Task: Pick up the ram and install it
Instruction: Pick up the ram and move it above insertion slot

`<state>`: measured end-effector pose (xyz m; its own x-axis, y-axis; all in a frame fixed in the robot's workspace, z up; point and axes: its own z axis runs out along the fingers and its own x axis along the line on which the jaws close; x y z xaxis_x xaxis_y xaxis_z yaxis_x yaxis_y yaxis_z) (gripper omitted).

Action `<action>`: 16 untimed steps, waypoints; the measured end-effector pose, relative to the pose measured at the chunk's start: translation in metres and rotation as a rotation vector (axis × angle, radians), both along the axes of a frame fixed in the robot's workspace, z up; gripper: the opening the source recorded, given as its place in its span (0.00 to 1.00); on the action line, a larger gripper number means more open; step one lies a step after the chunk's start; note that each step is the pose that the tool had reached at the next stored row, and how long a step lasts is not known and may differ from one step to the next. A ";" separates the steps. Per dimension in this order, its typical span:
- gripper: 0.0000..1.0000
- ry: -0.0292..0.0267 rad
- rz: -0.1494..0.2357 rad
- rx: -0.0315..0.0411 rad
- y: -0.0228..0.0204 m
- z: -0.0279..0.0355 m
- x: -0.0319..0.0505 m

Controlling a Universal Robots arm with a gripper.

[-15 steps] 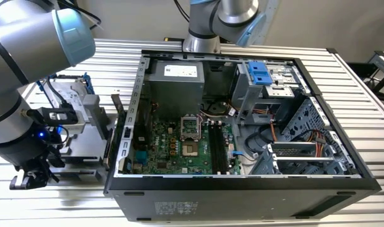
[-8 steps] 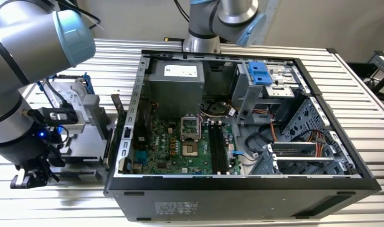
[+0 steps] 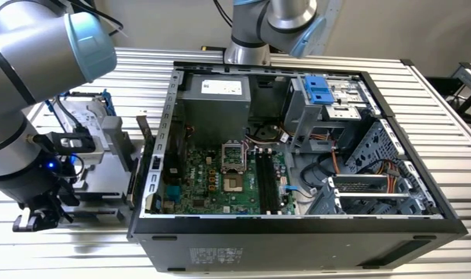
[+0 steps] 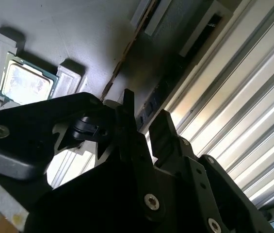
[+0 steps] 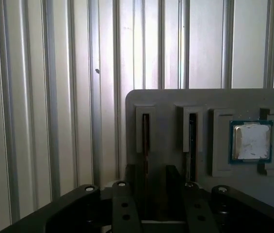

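My gripper hangs low over a grey holder on the ribbed metal table. In the exterior view it sits at the far left, outside the opened computer case. My jaws are spread apart with a clear gap between the two black fingers, and they are not pinching anything.

The ram stands on edge in one of the holder's two narrow slots, a thin brownish strip. In the first wrist view its line runs straight down into the gap between my fingers, nearer one of them than the other; I cannot tell whether that finger touches it. The second wrist view shows the same edge as a slanting line ending just ahead of my fingertips.

Beside the slots, the square silver processor lies flat in its own recess, well apart from my fingers.

Inside the case, the green motherboard lies flat, and its long black slots sit side by side.
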<state>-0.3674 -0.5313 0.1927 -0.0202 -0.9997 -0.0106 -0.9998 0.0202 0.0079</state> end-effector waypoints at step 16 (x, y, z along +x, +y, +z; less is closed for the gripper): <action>0.00 0.0000 0.026 -0.0001 -0.0021 0.0000 -0.0002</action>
<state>-0.3676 -0.5334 0.1927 0.0054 -0.9999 -0.0105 -1.0000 -0.0055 0.0080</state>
